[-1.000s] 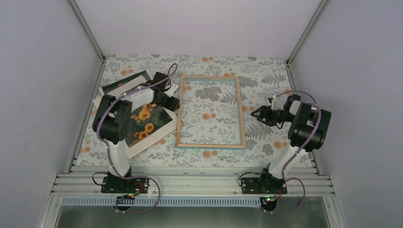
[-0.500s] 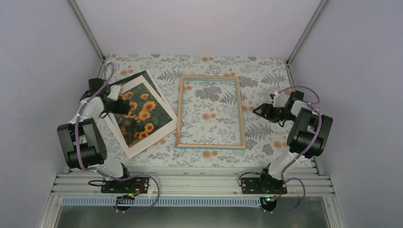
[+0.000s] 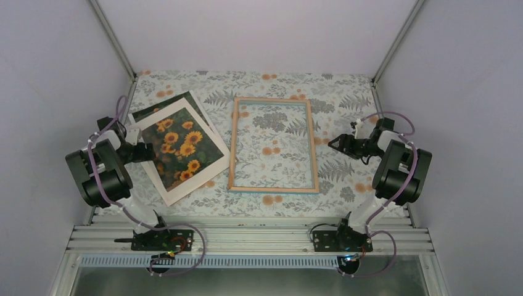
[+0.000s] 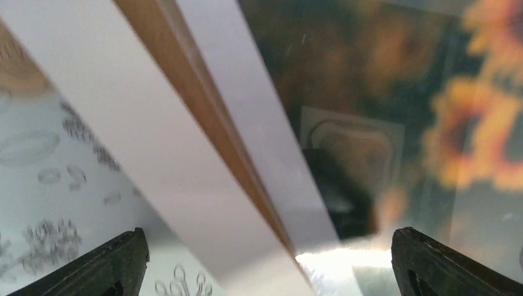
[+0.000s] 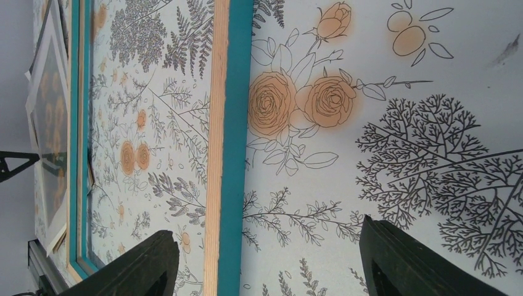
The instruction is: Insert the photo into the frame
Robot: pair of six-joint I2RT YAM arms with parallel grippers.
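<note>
The photo [image 3: 185, 145], sunflowers on a dark ground, lies face up at the left of the table inside a white border sheet [image 3: 179, 192]. The frame [image 3: 232, 145] lies flat in the middle, pale wood side up. My left gripper [image 3: 148, 153] is open at the stack's left edge. In the left wrist view [image 4: 271, 271] the jaws straddle the white border, a brown board edge [image 4: 203, 123] and the blurred photo [image 4: 382, 74]. My right gripper [image 3: 334, 143] is open and empty just right of the frame. Its wrist view [image 5: 277, 265] shows the frame's teal and wood right rail [image 5: 236, 123] between the fingers.
A second dark sheet [image 3: 157, 112] sticks out from behind the stack at the back left. The flower-patterned table cover [image 3: 351, 105] runs to the metal posts and walls at the sides. An aluminium rail [image 3: 247, 237] bounds the near edge.
My left arm has swung off the stack to the left, uncovering the photo, and its gripper has come to the stack's left edge. The right gripper has shifted slightly towards the back.
</note>
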